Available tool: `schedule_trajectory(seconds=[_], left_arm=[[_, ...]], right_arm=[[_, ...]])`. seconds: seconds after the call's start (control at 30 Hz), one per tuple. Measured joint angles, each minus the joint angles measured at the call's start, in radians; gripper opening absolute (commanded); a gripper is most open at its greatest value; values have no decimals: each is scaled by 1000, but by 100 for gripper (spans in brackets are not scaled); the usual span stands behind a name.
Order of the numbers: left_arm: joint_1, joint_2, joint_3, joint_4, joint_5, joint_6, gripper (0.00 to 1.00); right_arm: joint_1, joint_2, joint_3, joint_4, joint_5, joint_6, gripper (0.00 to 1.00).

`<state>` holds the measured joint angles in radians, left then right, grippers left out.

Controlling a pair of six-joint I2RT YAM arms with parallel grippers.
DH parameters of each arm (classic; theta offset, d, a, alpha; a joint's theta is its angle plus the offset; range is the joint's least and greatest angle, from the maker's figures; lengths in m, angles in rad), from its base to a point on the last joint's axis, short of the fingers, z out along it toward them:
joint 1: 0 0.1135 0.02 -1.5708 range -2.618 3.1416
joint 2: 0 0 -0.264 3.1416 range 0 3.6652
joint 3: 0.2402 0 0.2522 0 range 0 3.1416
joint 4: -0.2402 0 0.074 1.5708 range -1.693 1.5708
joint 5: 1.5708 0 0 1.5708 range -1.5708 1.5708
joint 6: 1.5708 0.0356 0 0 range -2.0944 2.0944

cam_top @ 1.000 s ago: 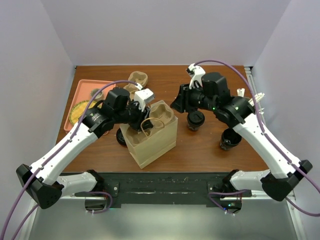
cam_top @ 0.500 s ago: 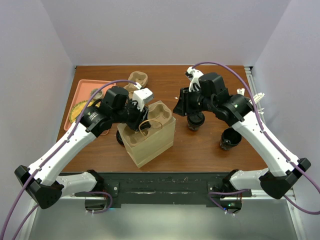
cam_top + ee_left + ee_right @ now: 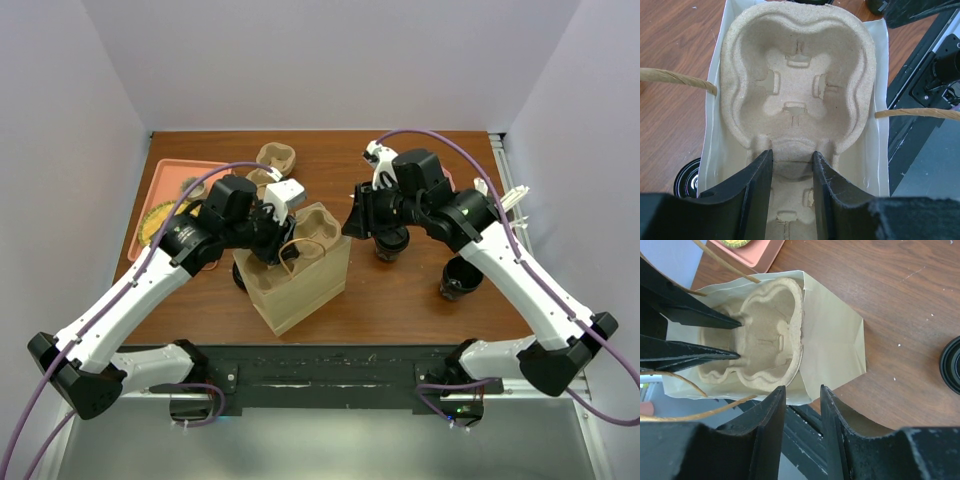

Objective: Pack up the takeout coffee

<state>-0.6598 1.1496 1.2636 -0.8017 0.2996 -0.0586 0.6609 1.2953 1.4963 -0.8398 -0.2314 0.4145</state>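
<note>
Pale walls (image 3: 320, 60) close in a brown wooden table (image 3: 420, 305), and near its front edge the paper bag (image 3: 305, 285) stands open with the pulp carrier (image 3: 797, 75) lying in its mouth. Little has moved in the last second, but what has moved matters: the left arm (image 3: 130, 300) has drawn in a touch, the bag and carrier have slid slightly leftward with it, and the right arm (image 3: 520, 275) has swung in from its side so that its claw now hangs close to the bag's right rim. The left claw (image 3: 792, 154) is pinching the carrier's middle ridge, one finger at each end of it. The right claw (image 3: 802, 387) stands partly spread with nothing gripped that we can see — the bag's rim shows just past its tips, and we cannot tell whether they touch it. The takeout coffee (image 3: 392, 243) is not packed yet: the nearest of three like black lidded cups stands on the table just under the right arm, a second cup (image 3: 460, 278) stands further right, well apart from the bag, and a third cup (image 3: 686, 179) sits just beside the bag's left wall, only part of its lid showing to the left wrist. We judge that the carrier is being seated in the bag while the right arm comes across to steady it — the cups' turn comes after that, and none is in a claw. A spare carrier (image 3: 276, 157) and a pink tray (image 3: 180, 170) lie at the back left, out of the work.
</note>
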Motion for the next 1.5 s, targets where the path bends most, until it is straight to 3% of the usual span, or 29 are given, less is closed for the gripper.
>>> schedule_trajectory(seconds=[0.53,0.63,0.8,1.07,1.17,1.5], left_arm=[[-3,1,0,-2,-8,3,0],[-3,1,0,-2,-8,3,0],[-5,2,0,-8,-8,3,0],[-10,8,-18,-12,-10,3,0],[-10,19,-18,-16,-13,3,0],[-11,32,-18,-33,-24,3,0]], right_arm=[[0,47,0,-18,14,-106,35],[1,47,0,-21,25,-117,30],[6,53,2,-20,37,-120,14],[11,55,2,-3,9,-117,8],[12,55,1,2,2,-117,0],[13,45,-11,6,63,-73,0]])
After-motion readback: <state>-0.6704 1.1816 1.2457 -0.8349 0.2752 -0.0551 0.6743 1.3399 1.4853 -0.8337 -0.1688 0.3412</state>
